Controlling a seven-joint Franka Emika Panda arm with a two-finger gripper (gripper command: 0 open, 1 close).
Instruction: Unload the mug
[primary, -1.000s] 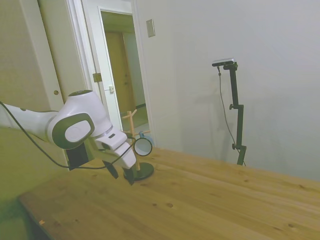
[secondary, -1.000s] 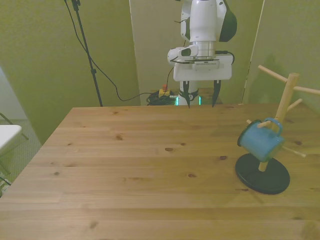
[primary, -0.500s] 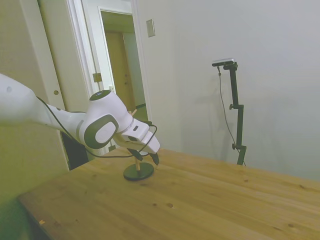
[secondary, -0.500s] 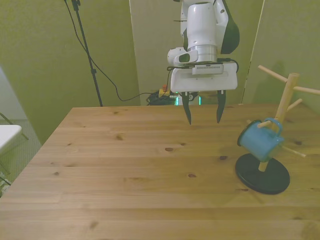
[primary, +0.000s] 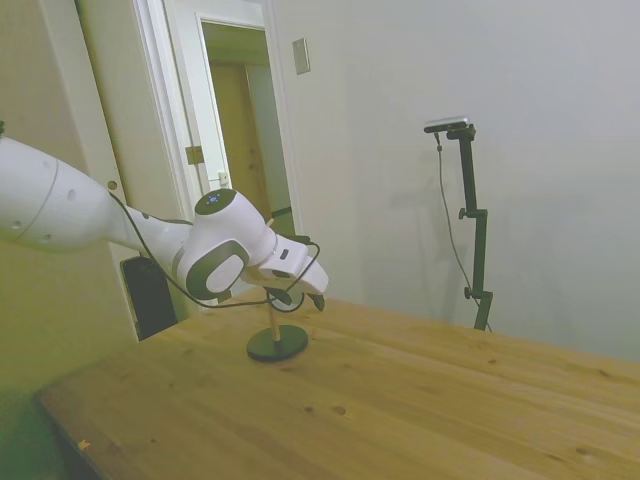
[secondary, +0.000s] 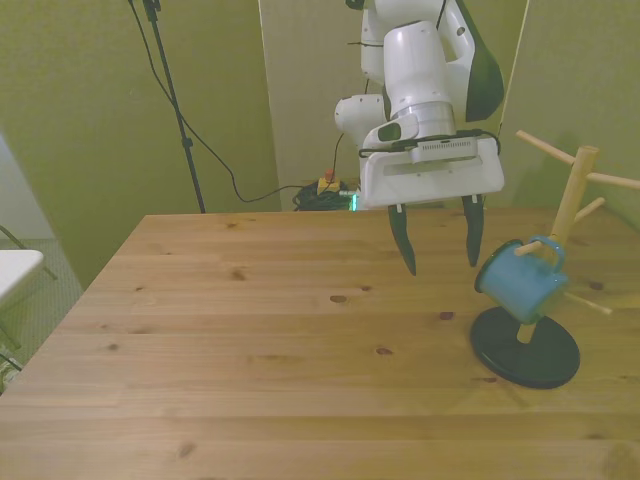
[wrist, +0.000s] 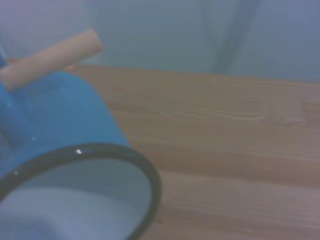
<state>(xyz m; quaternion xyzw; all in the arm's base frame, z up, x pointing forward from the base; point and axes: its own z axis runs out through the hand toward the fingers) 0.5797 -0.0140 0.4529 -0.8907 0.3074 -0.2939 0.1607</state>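
A knotty pine table (secondary: 250, 350) fills the near ground under greenish walls, with a doorway visible past it in the side view. Toward the front view's right stands the mug tree (secondary: 545, 290) on its round dark base, and the mug (secondary: 518, 281) hangs by its handle from a low peg, tipped so the mouth points back and toward the front view's left. The wrist view shows that dark rim (wrist: 100, 150) close up, the peg (wrist: 50, 57) just above it. It looks like thin enamelled metal — probably light and rigid, not fragile, but glossy, so likely slippery. The body is about as wide as the spread fingers, so the rim wall or the handle seems a safer pinch; it then has to slide off along the peg. Behind it, the gripper (secondary: 438, 238) hangs empty, fingers spread, just beside the mug and not touching.
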